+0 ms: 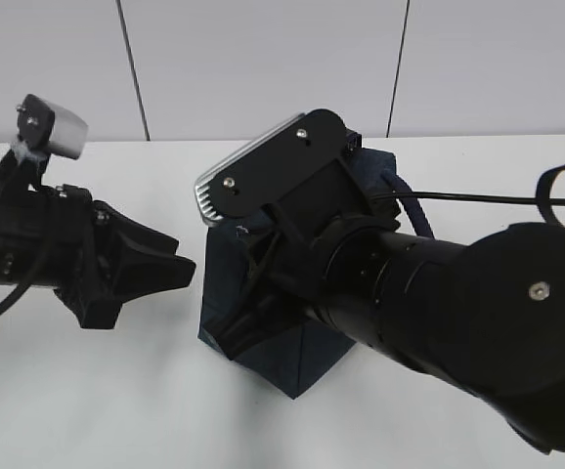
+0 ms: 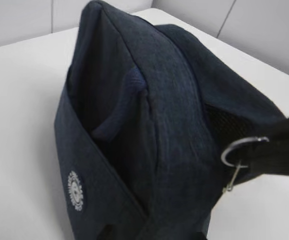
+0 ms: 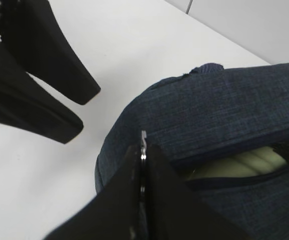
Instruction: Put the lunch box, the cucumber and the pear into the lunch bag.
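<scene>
we saw the lunch bag (image 1: 263,332) standing on the white table (image 1: 87,410), near the middle and toward the front edge, with one lower corner pointing at the front edge. it was a boxy bag of dark navy fabric with a fine woven grain. in the left wrist view its side showed a deep fold, a small round white badge (image 2: 75,190) low on the cloth, a patch of black mesh (image 2: 223,125) and a metal ring (image 2: 242,149) held in the right gripper's black fingers. a padded loop handle (image 1: 414,210) rose behind it in the exterior view.

in the right wrist view the top zipper opening (image 3: 244,167) stood partly open as a narrow slit, and through it we saw the pale sage-green lid of the lunch box (image 3: 257,160) inside the bag. we could not find the cucumber or the pear in any view.

the right gripper (image 3: 143,160) had its jaws together, pinched on a small metal zipper pull (image 3: 143,137) at the end of the slit. the right arm covered most of the bag in the exterior view.

the left gripper (image 1: 180,266) hung just beside the bag's left side, not touching it, with its jaws apart and nothing between them.
</scene>
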Controlling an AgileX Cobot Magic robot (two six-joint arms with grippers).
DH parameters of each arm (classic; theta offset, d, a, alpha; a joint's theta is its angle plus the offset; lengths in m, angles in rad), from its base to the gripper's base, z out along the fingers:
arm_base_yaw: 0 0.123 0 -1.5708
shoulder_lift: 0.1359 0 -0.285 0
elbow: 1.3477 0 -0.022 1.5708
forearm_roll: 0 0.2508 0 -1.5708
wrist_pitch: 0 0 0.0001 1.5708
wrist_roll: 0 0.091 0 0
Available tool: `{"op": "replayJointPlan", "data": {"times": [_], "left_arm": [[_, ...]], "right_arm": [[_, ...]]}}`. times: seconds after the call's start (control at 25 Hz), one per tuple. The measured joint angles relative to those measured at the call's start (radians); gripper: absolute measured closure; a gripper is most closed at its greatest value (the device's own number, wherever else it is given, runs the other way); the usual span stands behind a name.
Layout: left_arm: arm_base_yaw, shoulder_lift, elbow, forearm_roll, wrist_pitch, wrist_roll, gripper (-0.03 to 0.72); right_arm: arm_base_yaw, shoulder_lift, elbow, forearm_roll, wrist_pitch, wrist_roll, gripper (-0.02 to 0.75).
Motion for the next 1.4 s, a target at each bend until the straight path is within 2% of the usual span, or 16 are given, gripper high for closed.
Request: {"op": "replayJointPlan", "data": {"times": [0.08,0.24,0.44,0.72,0.8,0.88,0.96,1.12,1.4], "left_arm": [[0.0,0.035,0.0,-0.044,0.032,0.073,0.419],[0.0,0.081,0.0,-0.076,0.054,0.144,0.419],[-0.006,0.119,-0.001,-0.1,0.066,0.161,0.419],[-0.056,0.167,-0.019,-0.169,0.069,0.162,0.419],[-0.069,0.18,-0.03,-0.18,0.064,0.162,0.464],[-0.072,0.188,-0.031,-0.194,0.056,0.162,0.585],[-0.072,0.19,-0.031,-0.194,0.052,0.162,0.645],[-0.072,0.191,-0.032,-0.194,0.049,0.162,0.675],[-0.072,0.191,-0.034,-0.193,0.053,0.162,0.68]], "right_arm": [[0.0,0.0,0.0,0.004,0.0,-0.001,0.738],[0.0,-0.002,0.0,0.006,0.004,-0.002,0.738],[0.0,-0.002,0.0,0.01,0.013,-0.002,0.738],[0.0,-0.002,0.0,0.014,0.021,-0.004,0.738],[0.0,-0.002,0.0,0.018,0.021,-0.004,0.738],[0.0,-0.002,-0.003,0.02,0.021,-0.004,0.738],[0.0,-0.002,-0.01,0.027,0.023,-0.006,0.738],[0.0,-0.002,-0.051,0.084,-0.016,-0.066,0.738],[-0.017,-0.002,-0.157,0.294,-0.111,-0.337,0.738]]}}
